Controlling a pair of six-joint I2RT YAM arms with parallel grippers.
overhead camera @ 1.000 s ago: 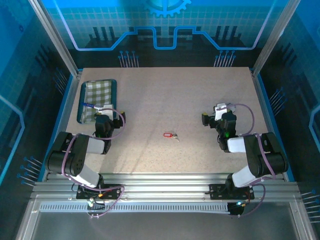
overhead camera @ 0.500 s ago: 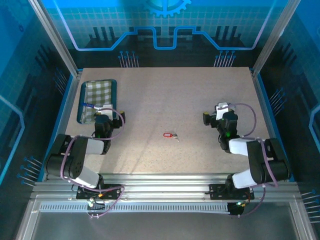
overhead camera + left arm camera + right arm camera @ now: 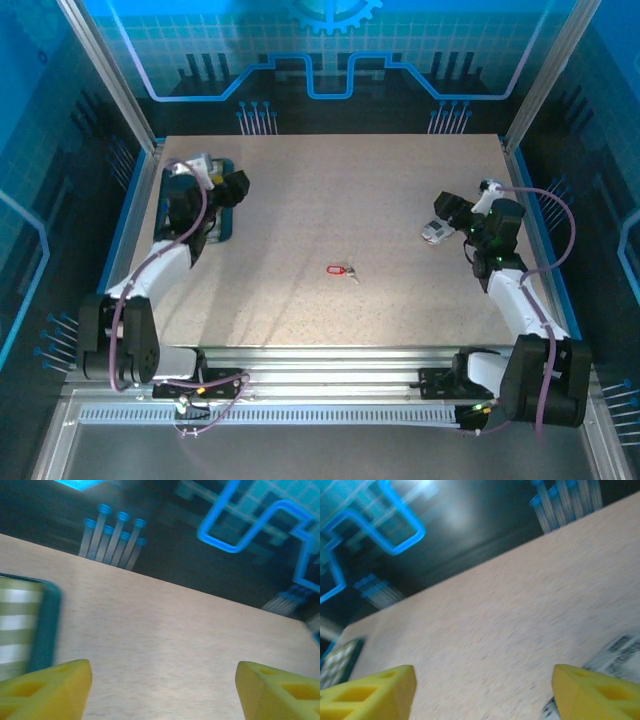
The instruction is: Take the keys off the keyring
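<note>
The red keyring (image 3: 340,269) lies in the middle of the counter (image 3: 300,190), long way 9 to 3 o'clock, little key (image 3: 352,275) at its 3 end. It sits at 8 o'clock from my right jaws, the nearer ones. Both jaws are spread apart, holding nothing

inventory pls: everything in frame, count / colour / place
keyring: 1, red, mid-table between the arms
key: 1, dark grey, right beside the keyring on its right
tray: 1, dark teal rim with green-and-white checked lining, far left of the table
printed item: 1, white with dark print, right side of the table; too small to identify
table: 1, speckled beige
left gripper: 1, yellow fingertips, open, by the tray's right edge
right gripper: 1, yellow fingertips, open, next to the printed item
</note>
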